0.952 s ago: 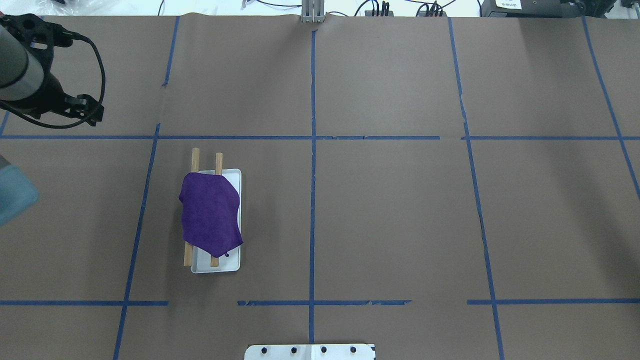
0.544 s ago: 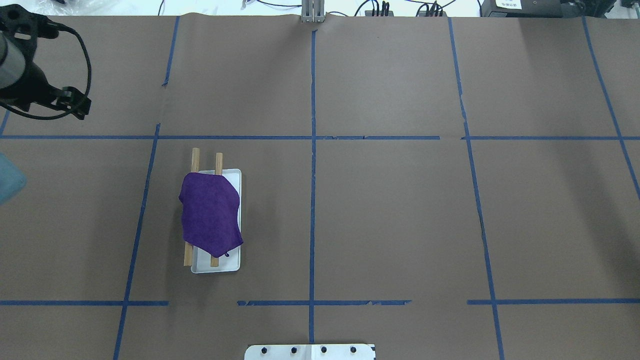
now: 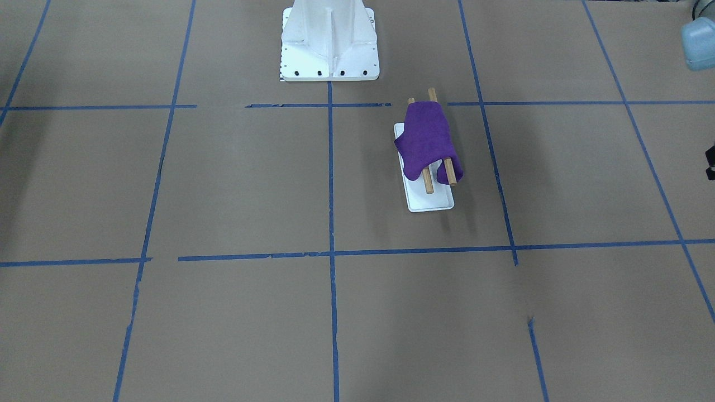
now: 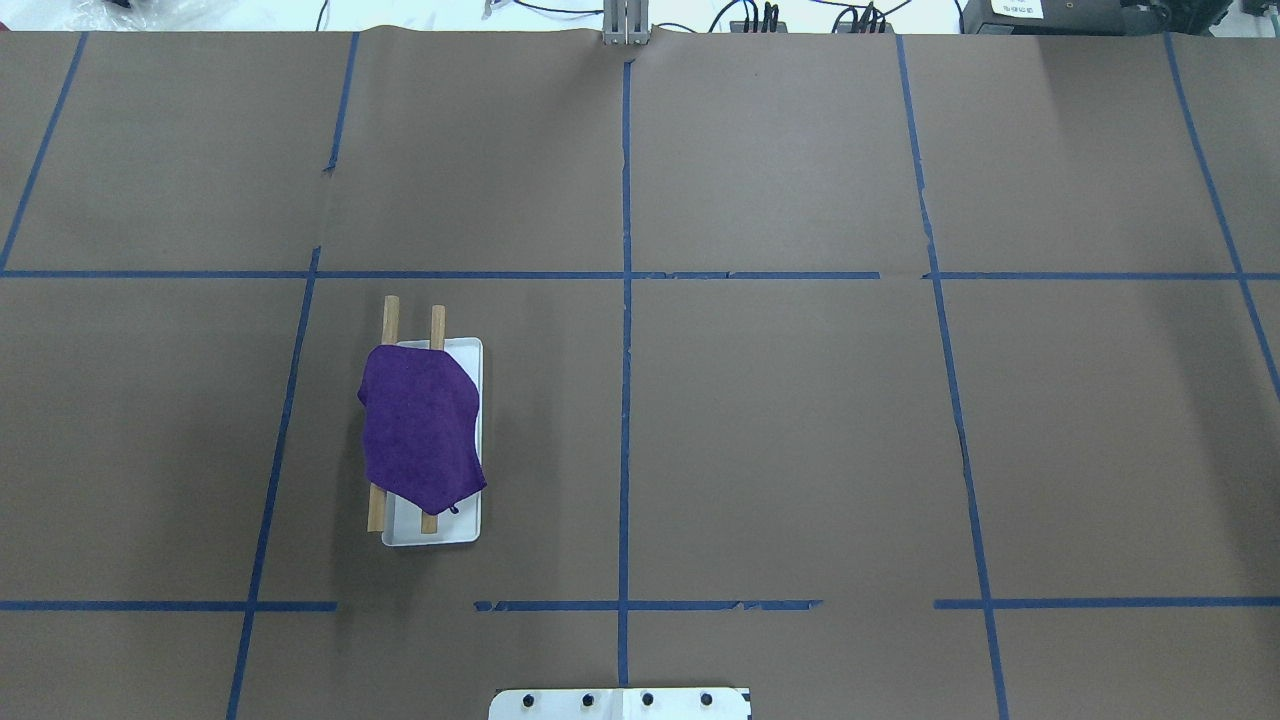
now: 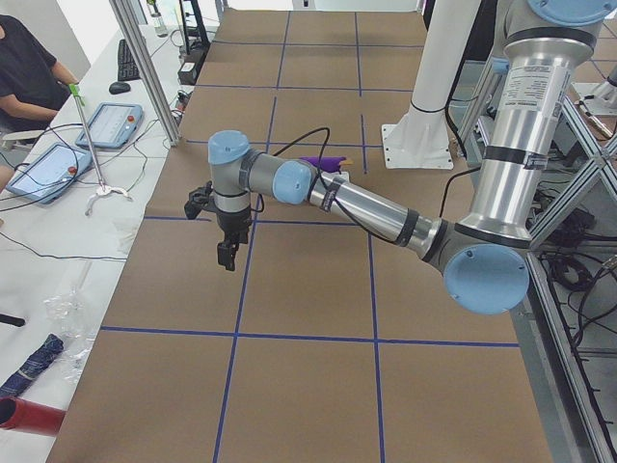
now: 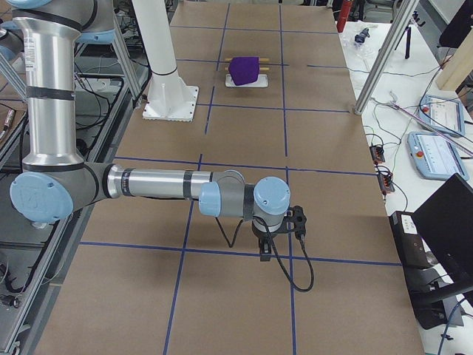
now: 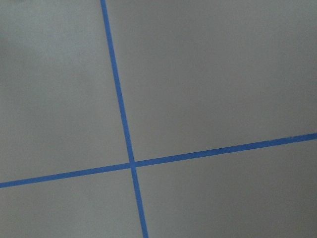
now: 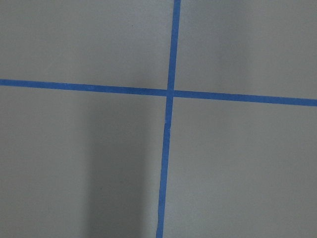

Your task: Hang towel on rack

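Note:
The purple towel lies draped over both wooden rods of the rack, whose white base stands on the table's left half. It also shows in the front view, hanging down both sides of the rods over the base. My left gripper hangs over the table's far left end, well away from the rack. My right gripper hangs over the far right end. Both show only in the side views, and both are open. The wrist views show only paper and blue tape.
The white arm pedestal stands at the table's robot side, near the rack. Blue tape lines grid the brown paper. A person sits at a side bench with tablets beyond the table's far long side.
My left arm has drawn away to the left and out of the overhead view. The towel and rack have not moved.

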Controlling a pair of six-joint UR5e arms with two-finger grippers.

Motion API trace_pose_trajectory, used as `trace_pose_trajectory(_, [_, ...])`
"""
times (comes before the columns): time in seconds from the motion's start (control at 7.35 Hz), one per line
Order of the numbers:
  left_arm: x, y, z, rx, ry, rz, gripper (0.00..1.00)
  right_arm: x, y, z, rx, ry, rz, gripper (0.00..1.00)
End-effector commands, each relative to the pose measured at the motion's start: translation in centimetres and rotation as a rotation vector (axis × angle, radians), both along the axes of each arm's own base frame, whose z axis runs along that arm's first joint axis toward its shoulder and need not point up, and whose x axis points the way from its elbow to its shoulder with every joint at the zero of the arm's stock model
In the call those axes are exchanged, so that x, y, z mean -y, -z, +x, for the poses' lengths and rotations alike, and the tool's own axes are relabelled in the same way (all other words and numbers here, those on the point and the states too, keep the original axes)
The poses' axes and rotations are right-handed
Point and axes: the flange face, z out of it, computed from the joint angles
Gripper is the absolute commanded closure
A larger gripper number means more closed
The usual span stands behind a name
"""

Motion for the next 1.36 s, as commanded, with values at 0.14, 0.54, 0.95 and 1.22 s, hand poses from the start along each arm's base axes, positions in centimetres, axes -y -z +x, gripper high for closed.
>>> trace_pose_trajectory(0.14, [-5.3, -8.4, -3.9, -0.025, -0.039, -0.084, 0.0, 0.0, 0.4, -0.1, 0.02, 0.0, 0.006, 0.0])
trace_pose_trajectory(0.54, [-6.4, -9.7, -3.3, -0.086, -0.037, -0.119, 0.0, -0.1, 0.4, 0.0, 0.02, -0.003, 0.006, 0.0])
trace_pose_trajectory(0.95, [-6.2, -9.2, -2.4, -0.188, 0.065, -0.151, 0.0, 0.0, 0.5, 0.1, 0.019, -0.005, 0.008, 0.0])
trace_pose_trajectory(1.22, [-6.0, -10.5, -2.4, -0.187, 0.066, -0.138, 0.0, 0.0, 0.4, 0.1, 0.019, -0.005, 0.006, 0.0])
